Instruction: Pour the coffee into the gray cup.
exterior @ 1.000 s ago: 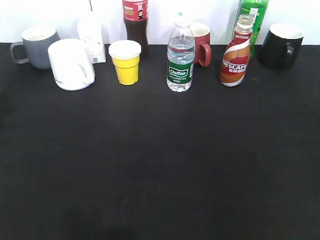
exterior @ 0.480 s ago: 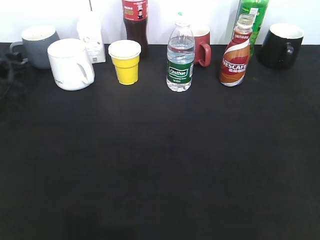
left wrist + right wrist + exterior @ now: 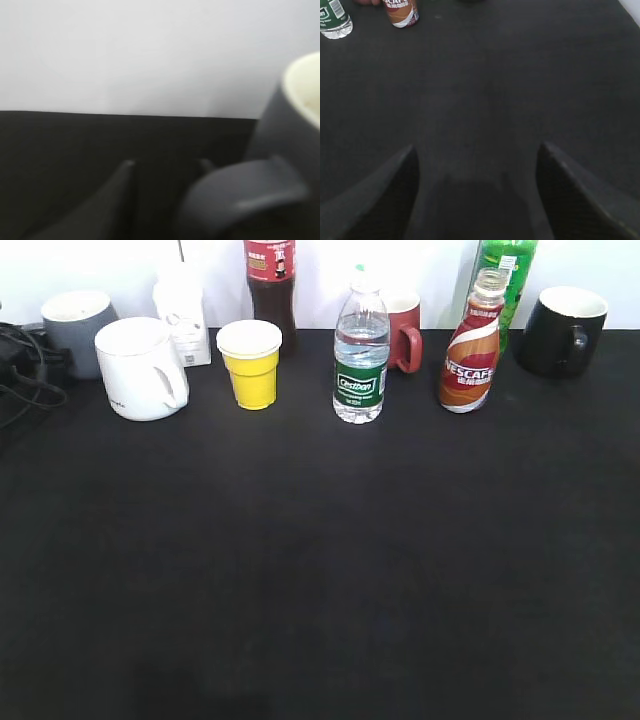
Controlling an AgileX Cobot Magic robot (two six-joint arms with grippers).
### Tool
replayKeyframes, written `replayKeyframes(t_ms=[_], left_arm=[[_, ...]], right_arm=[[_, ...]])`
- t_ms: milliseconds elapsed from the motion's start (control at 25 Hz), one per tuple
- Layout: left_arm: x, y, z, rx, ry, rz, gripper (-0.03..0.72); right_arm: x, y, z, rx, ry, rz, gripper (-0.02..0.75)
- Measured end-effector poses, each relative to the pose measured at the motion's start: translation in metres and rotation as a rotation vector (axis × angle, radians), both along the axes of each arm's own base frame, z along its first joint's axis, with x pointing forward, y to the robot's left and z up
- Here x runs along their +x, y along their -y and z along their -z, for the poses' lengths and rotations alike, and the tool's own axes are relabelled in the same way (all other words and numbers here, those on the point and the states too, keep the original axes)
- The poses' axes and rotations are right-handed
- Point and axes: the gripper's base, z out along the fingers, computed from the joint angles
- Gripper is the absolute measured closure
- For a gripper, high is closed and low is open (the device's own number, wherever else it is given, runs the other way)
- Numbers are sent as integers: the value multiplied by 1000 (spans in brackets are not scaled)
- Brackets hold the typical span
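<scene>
Coffee [image 3: 470,360] stands upright in a small curvy bottle in the back row, right of centre, uncapped at the neck. It sits just in front of a green bottle [image 3: 508,270], with a black mug [image 3: 562,332] beside it to the right and a red mug [image 3: 404,332] to the left. A water bottle [image 3: 361,358] stands just left of the red mug.

The gray cup [image 3: 76,332] stands at the far left end of the row, near the table edge, partly hidden behind a white mug [image 3: 142,368]. A yellow cup [image 3: 251,363], a white carton [image 3: 183,315] and a tall dark cola bottle [image 3: 271,280] fill the space between the white mug and the water bottle.

The black table [image 3: 320,570] is open across its whole front and middle area.

Left gripper [image 3: 165,165]: at the left table edge, level with the gray cup's [image 3: 295,130] handle. The handle lies at the right fingertip; whether the fingers are closed on it cannot be told from the blurred wrist view.

Right gripper [image 3: 477,152]: fingers spread wide, holding nothing, above bare tabletop well short of the coffee [image 3: 401,12].
</scene>
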Motion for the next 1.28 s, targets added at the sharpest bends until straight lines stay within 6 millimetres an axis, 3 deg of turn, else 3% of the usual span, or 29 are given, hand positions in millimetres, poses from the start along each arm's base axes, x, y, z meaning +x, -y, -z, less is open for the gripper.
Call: replayKeyframes(t_ms=[40,80,320,520,760,840,1040,1280], left_arm=[[0,1,0,3,-2,4,574],[0,1,0,2,-3,4,613],[-1,-2,-7,5,11,-6,615],[-10,-3,-88,21,142,-13,616],[-96,32,-142,20,156,56,616],[-128,51,-145,16,147,108,616],[-193,105,-130,7,80,305,616],[-225,164,-134,-3,93,543,617]], right_arm=[[0,0,0,0,0,0,168],[0,0,0,0,0,0,168],[0,0,0,0,0,0,168],[0,0,0,0,0,0,168],[0,0,0,0,0,0,168],[0,0,0,0,0,0,168],[0,0,0,0,0,0,168],[0,0,0,0,0,0,168]])
